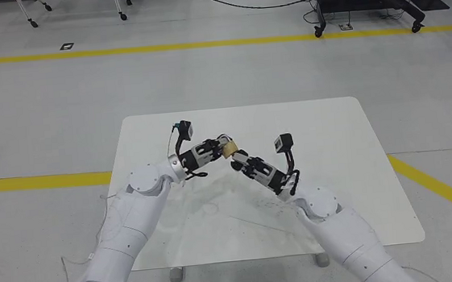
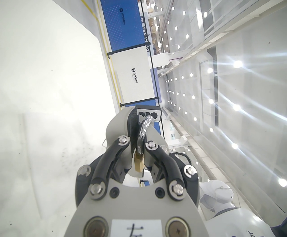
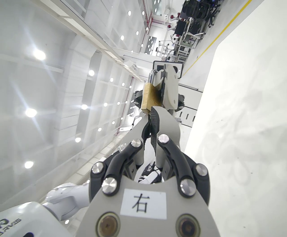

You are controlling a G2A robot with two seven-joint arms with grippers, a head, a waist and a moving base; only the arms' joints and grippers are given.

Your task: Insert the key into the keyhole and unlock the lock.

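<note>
— How far along are we?
— Mid-frame over the white counter (image 1: 330, 132), my left pincer (image 2: 143, 125) is clamped on the brass padlock (image 3: 150, 98). The right pincer (image 3: 150, 116), pinched nearly closed, sits at its bottom end. I can't tell if the key's in. The steel shackle (image 3: 152, 75) looks latched, so the turn remains.

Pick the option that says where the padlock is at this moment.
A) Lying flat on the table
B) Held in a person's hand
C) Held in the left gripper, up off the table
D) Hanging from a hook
C: the padlock sits clamped in the left gripper above the white table, while the right gripper holds the key at its lower end.
</note>
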